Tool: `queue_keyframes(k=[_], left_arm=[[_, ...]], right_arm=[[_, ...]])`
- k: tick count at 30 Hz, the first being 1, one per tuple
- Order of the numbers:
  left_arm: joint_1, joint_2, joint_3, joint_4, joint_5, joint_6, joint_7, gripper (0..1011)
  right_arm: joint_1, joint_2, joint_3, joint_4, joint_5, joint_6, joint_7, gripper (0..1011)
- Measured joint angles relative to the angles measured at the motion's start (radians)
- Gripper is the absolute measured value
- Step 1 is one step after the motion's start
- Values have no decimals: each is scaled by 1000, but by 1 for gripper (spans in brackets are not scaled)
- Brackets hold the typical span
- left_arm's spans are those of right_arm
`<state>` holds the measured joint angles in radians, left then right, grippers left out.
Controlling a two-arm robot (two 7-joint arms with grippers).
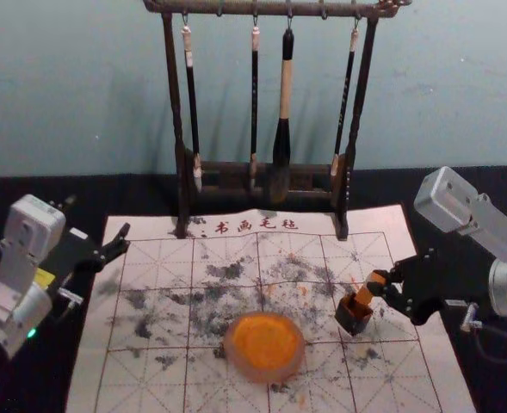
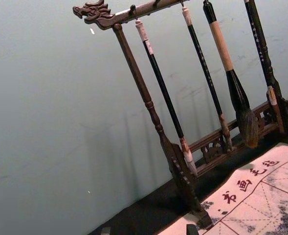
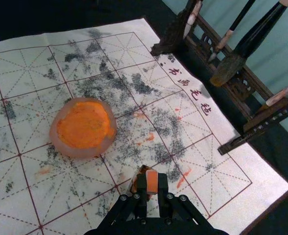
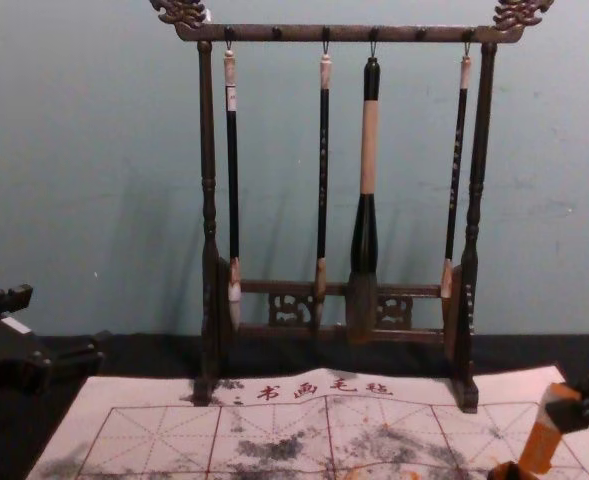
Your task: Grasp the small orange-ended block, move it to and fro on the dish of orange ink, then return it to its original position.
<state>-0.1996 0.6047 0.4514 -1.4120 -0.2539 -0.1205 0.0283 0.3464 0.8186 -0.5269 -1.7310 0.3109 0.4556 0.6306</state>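
Keep your right gripper [image 3: 152, 182] pinching the probably light, stiff block [image 1: 367, 292] near its top, lest it swivel, tilted by the dark box [image 1: 353, 317], two o'clock from the dish [image 1: 270, 375]; your left gripper [image 4: 62, 320], ten o'clock, gapes.

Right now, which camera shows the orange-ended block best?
Chest view: the block appears largest there, side-on, with its pale band visible. Head view shows it smaller, tilted at the dark box. Right wrist view shows a short, foreshortened piece of it, pinched in the right gripper.
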Motion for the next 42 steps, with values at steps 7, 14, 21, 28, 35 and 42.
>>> queue_keyframes(k=[7,14,21,28,35,42], left_arm=[[0,0,0,0,0,0,0,1001],[0,0,0,0,0,0,0,1001],[0,0,0,0,0,0,0,1001],[0,0,0,0,0,0,0,1001],[0,0,0,0,0,0,0,1001],[0,0,0,0,0,0,0,1001]], right_arm=[[4,-7,-4,13,-2,3,1,88],[4,-8,-9,15,-7,3,7,88],[2,-8,-12,15,-9,1,11,88],[2,-12,-20,21,-13,2,16,88],[10,-21,-30,36,-18,5,21,88],[25,-33,-44,59,-25,11,29,88]])
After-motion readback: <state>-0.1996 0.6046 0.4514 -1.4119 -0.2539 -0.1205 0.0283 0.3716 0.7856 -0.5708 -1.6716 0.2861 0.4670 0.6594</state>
